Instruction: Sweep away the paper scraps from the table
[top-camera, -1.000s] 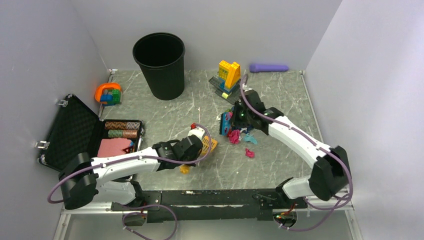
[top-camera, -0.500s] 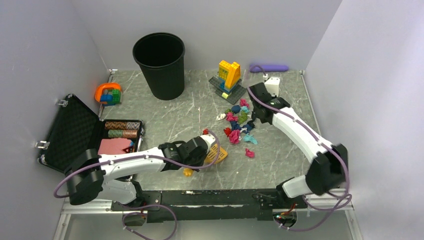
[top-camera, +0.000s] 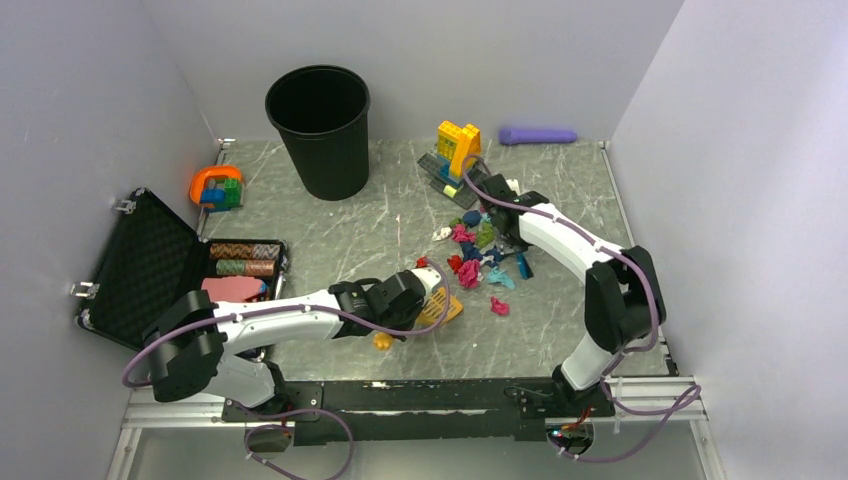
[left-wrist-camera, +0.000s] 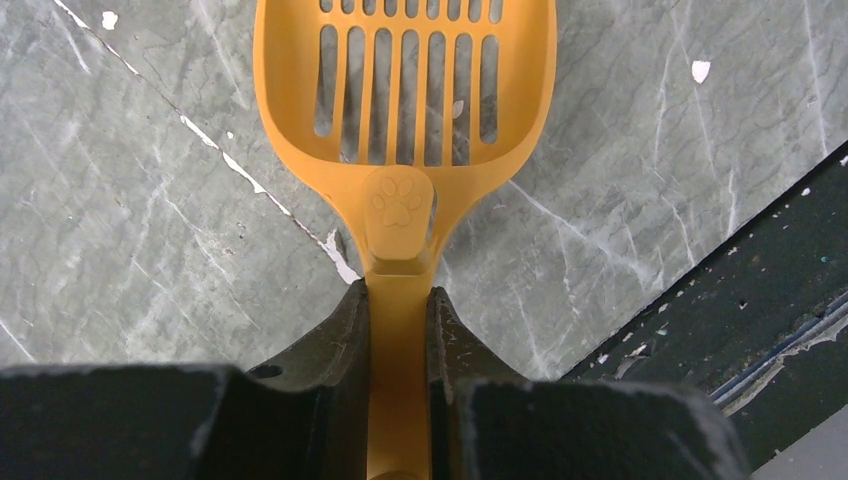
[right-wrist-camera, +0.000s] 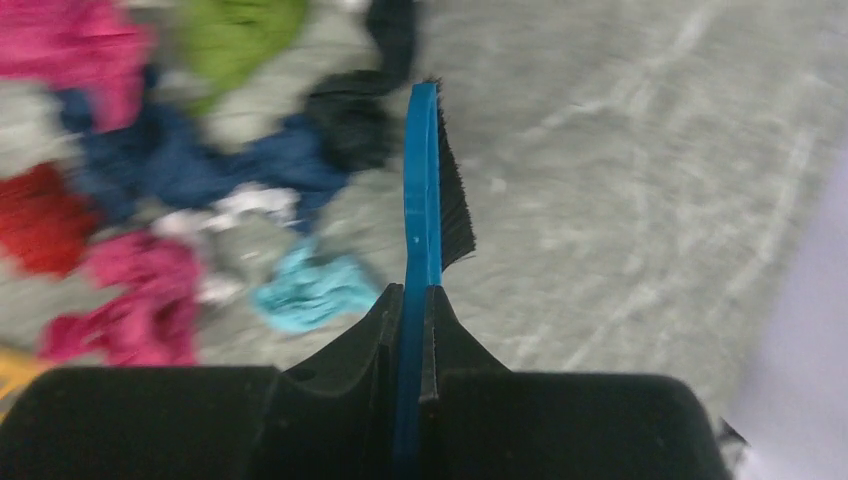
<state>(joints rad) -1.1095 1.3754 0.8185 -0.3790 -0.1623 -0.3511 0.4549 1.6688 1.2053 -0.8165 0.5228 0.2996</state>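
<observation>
The paper scraps (top-camera: 474, 250) lie in a loose pile of magenta, navy, teal, green and red wads mid-table, with one magenta wad (top-camera: 498, 306) apart in front. My right gripper (top-camera: 519, 248) is just right of the pile, shut on a blue brush (right-wrist-camera: 425, 180) with black bristles, whose tip is beside navy scraps (right-wrist-camera: 200, 165) and a teal scrap (right-wrist-camera: 310, 290). My left gripper (top-camera: 424, 297) is shut on the handle of an orange slotted scoop (left-wrist-camera: 405, 100), lying low over the table (left-wrist-camera: 150, 200) in front and to the left of the pile. The scoop looks empty.
A black bin (top-camera: 318, 128) stands at the back left. An open black case (top-camera: 150, 265) lies at the left edge. The yellow-and-blue brick build (top-camera: 457, 150) and a purple cylinder (top-camera: 538, 135) are at the back. The small orange piece (top-camera: 382, 341) near the front edge (left-wrist-camera: 760, 300) is the end of the scoop's handle.
The right gripper carried the brush from the pile's left side, up over the back, down to its right side. The left gripper slid the scoop a little rightward.
</observation>
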